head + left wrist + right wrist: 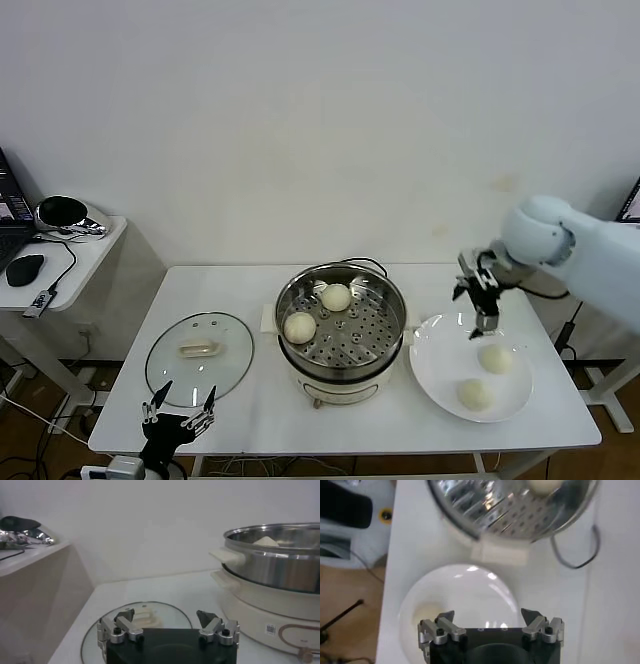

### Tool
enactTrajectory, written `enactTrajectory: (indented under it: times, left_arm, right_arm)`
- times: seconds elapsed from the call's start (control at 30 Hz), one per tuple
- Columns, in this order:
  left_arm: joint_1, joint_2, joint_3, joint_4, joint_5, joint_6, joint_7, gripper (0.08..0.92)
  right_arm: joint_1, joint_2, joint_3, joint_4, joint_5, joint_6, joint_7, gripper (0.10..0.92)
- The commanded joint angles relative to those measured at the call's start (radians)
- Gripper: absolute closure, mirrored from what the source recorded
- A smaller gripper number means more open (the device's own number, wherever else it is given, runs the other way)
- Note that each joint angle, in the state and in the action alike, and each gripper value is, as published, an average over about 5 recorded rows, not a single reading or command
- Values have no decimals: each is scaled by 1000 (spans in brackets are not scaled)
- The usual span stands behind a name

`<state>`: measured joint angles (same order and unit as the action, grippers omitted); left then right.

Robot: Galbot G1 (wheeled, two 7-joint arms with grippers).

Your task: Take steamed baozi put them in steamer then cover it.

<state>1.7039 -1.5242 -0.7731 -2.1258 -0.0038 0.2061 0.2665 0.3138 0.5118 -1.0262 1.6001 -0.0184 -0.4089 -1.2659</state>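
At frame centre, steamer: the steel steamer [342, 322] sits on its cream pot base, uncovered, mid-table in the head view.
Done so far: two steamed baozi lie on the perforated floor, one [336, 297] toward the back, one [300, 327] at the left wall.
Left to do: two more baozi, one [495, 358] and one [475, 394], wait on the white plate [436, 350] at lower right; judged about halfway on the buns, with covering not yet done.
Cover: the glass lid [199, 358] lies flat on the table at lower left, handle up, well apart from the steamer.
Right gripper: right gripper [478, 302] hangs empty with its jaws spread wide, above the plate's back rim, near the upper bun.
Left gripper: left gripper [178, 415] is parked low at the bottom left edge, jaws spread and empty, just in front of the lid.
Edges: the plate's right rim sits close to the table's right edge; the lid is near the left and front edges.
Open room: bare tabletop between lid and steamer, and behind the plate; a power cord [580, 550] trails behind the pot, likely worth avoiding.
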Motion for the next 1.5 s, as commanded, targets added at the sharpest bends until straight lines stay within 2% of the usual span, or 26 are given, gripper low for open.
enactTrajectory:
  times: [0.03,0.77,1.5]
  left_arm:
    - [-2,0,-1,16,6,1,-1,177]
    - [-14,4,3,61,16,3,0,177]
    - [-12,1,7,61,20,3,0,177]
  right_arm:
    - [-197,-65,71,33,-92,17,-1,203]
    - [-399,30,164,-111,-130,-6,80,203]
    - [-457,51,213,-137,-142,-8,112,203]
